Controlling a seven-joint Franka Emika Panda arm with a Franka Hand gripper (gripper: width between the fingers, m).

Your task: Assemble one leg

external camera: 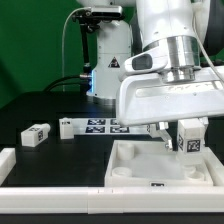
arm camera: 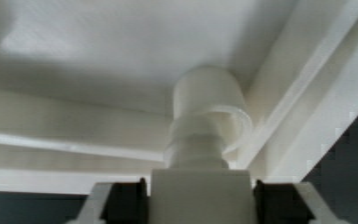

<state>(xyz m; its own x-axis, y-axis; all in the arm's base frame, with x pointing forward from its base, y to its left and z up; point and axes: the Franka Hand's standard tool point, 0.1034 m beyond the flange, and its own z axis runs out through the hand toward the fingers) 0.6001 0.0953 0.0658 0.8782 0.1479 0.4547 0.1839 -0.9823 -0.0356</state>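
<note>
The fingers [arm camera: 114, 205] are clenched on the leg [external camera: 191, 140], holding it upright, tag visible, over the white tabletop [external camera: 140, 170], which lies near the surface's front edge on the exterior view's right. In the wrist view the leg's tip sits near an inner corner of the tabletop's rim; I cannot tell whether they touch.

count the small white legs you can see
3. One leg lies at the exterior view's left, a second by the marker board, a third in the gripper over the tabletop. Others may hide behind the arm.
</note>
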